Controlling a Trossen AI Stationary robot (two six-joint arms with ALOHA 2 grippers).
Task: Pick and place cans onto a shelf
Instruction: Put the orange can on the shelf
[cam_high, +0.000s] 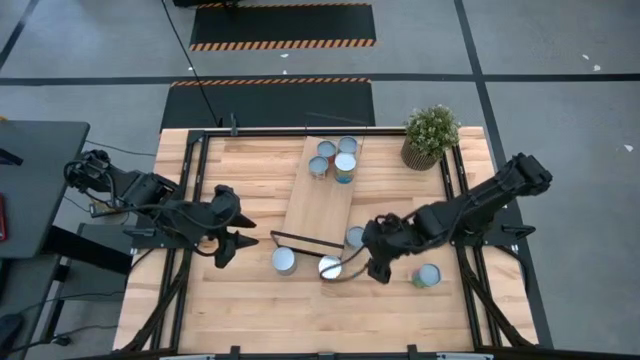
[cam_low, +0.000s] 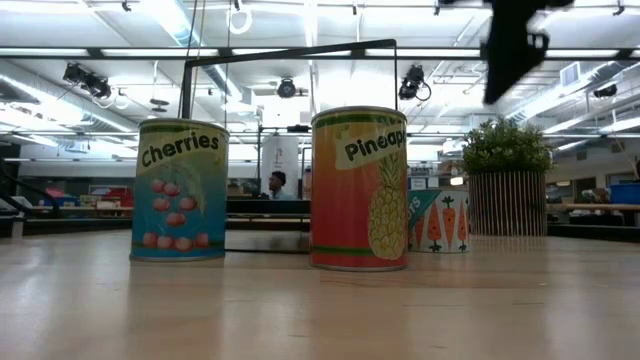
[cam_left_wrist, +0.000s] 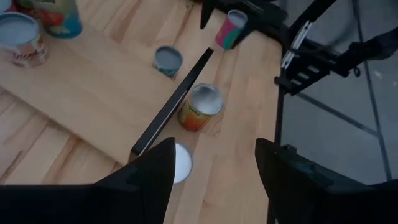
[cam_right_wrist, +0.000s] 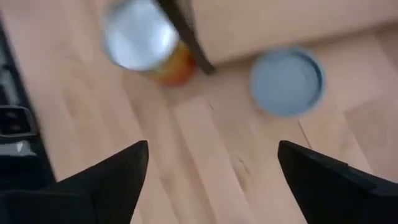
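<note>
The light-wood shelf (cam_high: 320, 200) lies flat on the table, with several cans (cam_high: 335, 158) standing on its far end. A blue-topped can (cam_high: 284, 260), a silver-topped orange can (cam_high: 330, 267) and another blue-topped can (cam_high: 355, 237) stand on the table by the shelf's near end and its black frame (cam_high: 305, 240). One more can (cam_high: 427, 276) is at the near right. My left gripper (cam_high: 233, 250) is open and empty, left of the first can (cam_left_wrist: 180, 163). My right gripper (cam_high: 372, 262) is open and empty, raised to the right of the orange can (cam_right_wrist: 146, 43).
A potted green plant (cam_high: 430, 135) stands at the table's far right corner. In the low view the cherries can (cam_low: 180, 190) and the pineapple can (cam_low: 360, 190) stand side by side, with my right gripper (cam_low: 510, 50) high above the table to their right.
</note>
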